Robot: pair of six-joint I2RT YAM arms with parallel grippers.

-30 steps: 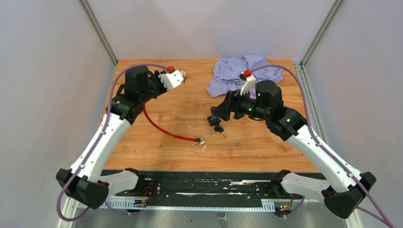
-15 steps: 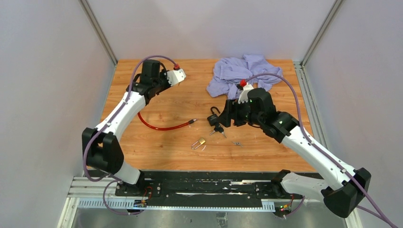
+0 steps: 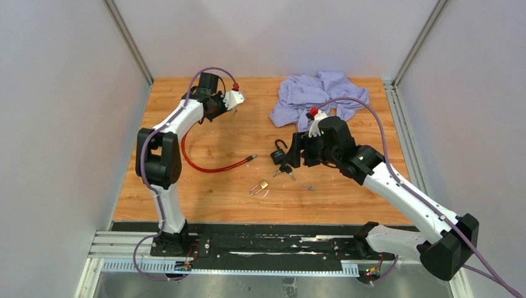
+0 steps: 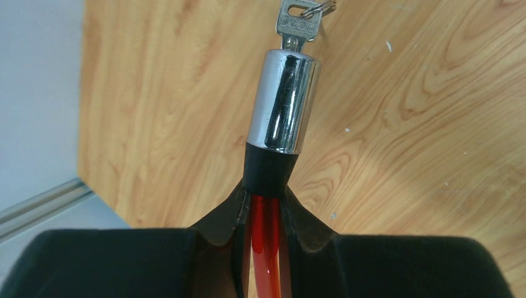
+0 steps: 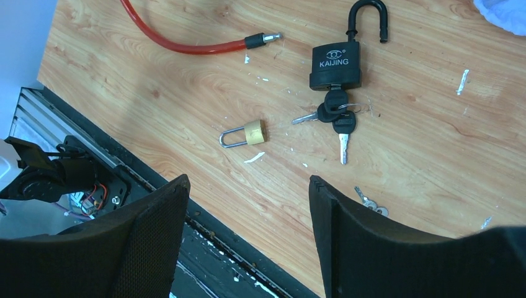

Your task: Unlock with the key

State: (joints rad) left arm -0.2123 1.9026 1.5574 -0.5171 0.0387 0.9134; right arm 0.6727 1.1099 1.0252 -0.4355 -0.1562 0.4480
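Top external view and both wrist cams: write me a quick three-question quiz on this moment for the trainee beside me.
1. True or false: the black padlock has its shackle open.
2. Pick one. The left gripper is: A, open and empty; B, shut on the red cable lock; C, out of every view.
3. Fill the gap: the right gripper hovers above the table with its jaws ____ and nothing between them.
Key: 1 true; 2 B; 3 open.
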